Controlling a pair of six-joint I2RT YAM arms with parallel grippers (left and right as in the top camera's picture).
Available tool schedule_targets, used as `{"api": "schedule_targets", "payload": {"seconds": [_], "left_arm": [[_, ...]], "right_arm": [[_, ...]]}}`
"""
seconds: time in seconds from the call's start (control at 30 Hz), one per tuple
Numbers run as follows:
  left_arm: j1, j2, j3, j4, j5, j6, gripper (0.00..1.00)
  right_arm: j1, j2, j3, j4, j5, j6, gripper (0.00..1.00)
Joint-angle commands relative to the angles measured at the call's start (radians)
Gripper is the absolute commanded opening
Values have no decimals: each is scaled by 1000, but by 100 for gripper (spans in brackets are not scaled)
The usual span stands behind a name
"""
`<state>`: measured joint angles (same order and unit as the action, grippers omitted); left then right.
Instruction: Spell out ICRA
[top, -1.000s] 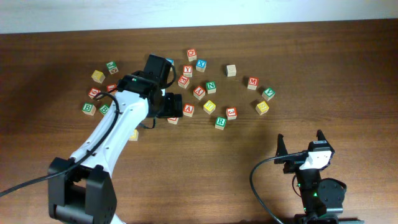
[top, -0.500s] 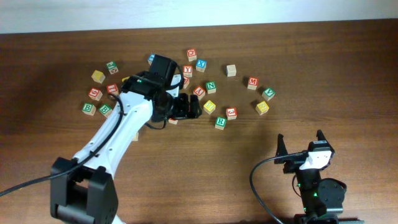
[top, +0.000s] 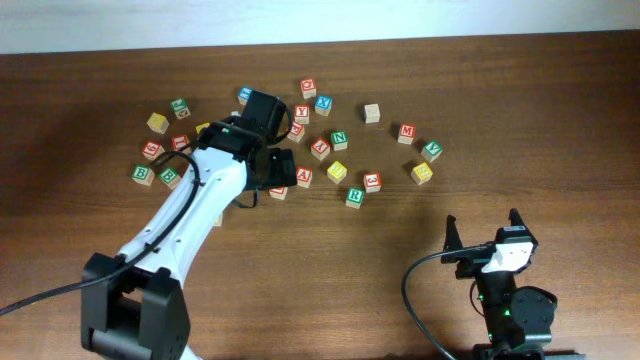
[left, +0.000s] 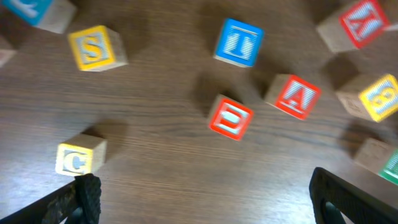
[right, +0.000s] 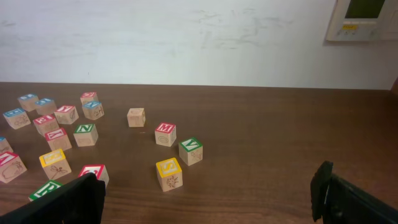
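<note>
The left arm (top: 195, 205) reaches over the scatter of letter cubes (top: 340, 140), and its wrist view looks straight down on them. The yellow C (left: 79, 155) sits on the surface just ahead of one finger, off to that side instead of in the gap. The red A (left: 292, 96) lies further ahead toward the other finger, and another red cube (left: 230, 117) sits between them near the middle. A cube has no long axis, so a grasp on the C probably needs only a sideways shift and a square approach to two opposite faces. The green R (top: 354, 196) sits at the near edge of the cluster, closer to this arm than to the right arm (top: 505, 255), which is parked well apart. The red I cannot be picked out. The left jaws are spread wide, holding and touching nothing, and the right jaws are equally wide and empty.
</note>
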<state>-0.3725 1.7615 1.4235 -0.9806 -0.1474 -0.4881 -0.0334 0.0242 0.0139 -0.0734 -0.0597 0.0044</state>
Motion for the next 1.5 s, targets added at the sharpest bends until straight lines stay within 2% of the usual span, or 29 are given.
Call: {"api": "schedule_targets", "payload": {"seconds": [0.0, 0.27, 0.37, 0.57, 0.6, 0.73, 0.9, 1.17, 1.47], "left_arm": [[30, -27, 17, -2, -67, -86, 99], [97, -27, 17, -35, -52, -130, 100], [97, -27, 17, -97, -118, -129, 99], [97, -27, 17, -23, -156, -136, 99], [97, -27, 17, -24, -152, -173, 99], [96, -27, 17, -36, -60, -174, 99], [96, -27, 17, -53, -31, -174, 99], [96, -27, 17, -19, -35, -174, 100], [95, -27, 17, -60, -26, -175, 97]], "right_arm": [[-6, -5, -8, -1, 9, 11, 98], [-6, -5, -8, -1, 8, 11, 98], [-6, -5, -8, -1, 8, 11, 98], [-6, -5, -8, -1, 8, 11, 98], [-6, -5, -8, -1, 8, 11, 98], [-6, -5, -8, -1, 8, 11, 99], [-6, -5, -8, -1, 8, 11, 98], [-6, -5, -8, -1, 9, 11, 98], [-6, -5, -8, -1, 8, 11, 98]]}}
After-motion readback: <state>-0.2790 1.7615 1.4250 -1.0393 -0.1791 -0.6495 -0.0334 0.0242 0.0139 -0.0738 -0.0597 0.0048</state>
